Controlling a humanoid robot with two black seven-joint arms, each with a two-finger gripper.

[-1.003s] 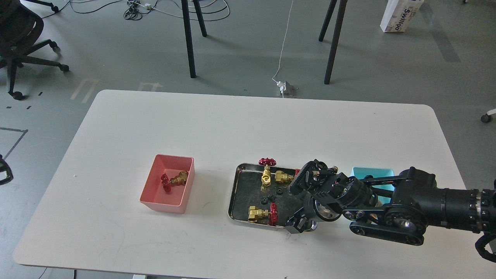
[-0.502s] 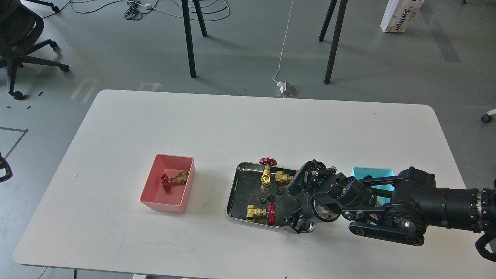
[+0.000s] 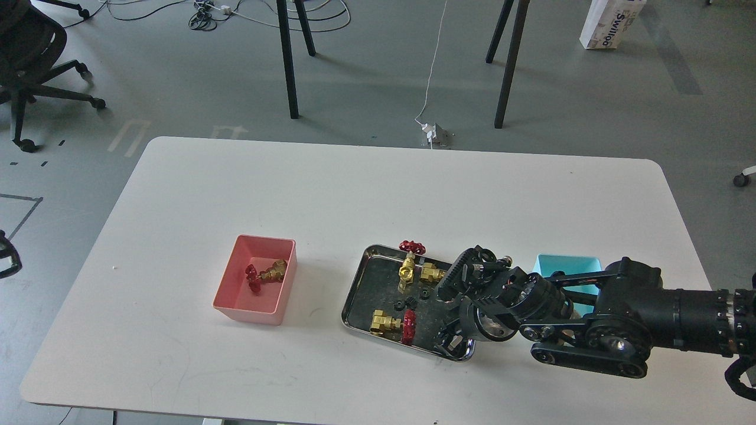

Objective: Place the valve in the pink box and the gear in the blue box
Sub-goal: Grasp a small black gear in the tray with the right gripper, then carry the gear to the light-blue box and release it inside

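The pink box (image 3: 236,304) stands left of centre with one valve (image 3: 267,274) lying in it. A steel tray (image 3: 357,286) holds three more valves: one with its red handle over the far rim, one beside it (image 3: 432,272) partly behind my arm, one lying down (image 3: 390,323). Three small black gears (image 3: 411,301) lie between them. My right gripper (image 3: 452,340) reaches down into the tray's right end; it is dark and its fingers cannot be told apart. The blue box (image 3: 567,267) sits behind my right arm, mostly hidden. A small dark part at the left edge (image 3: 6,260) may be my left gripper.
The white table (image 3: 378,189) ends close in front of the tray. On the floor beyond it stand black stand legs (image 3: 289,65), an office chair (image 3: 29,65), cables and a cardboard box (image 3: 608,23).
The steel tray has turned and slid: its near left corner went left and its right end swung toward me, under my right gripper. The valves and gears moved with it.
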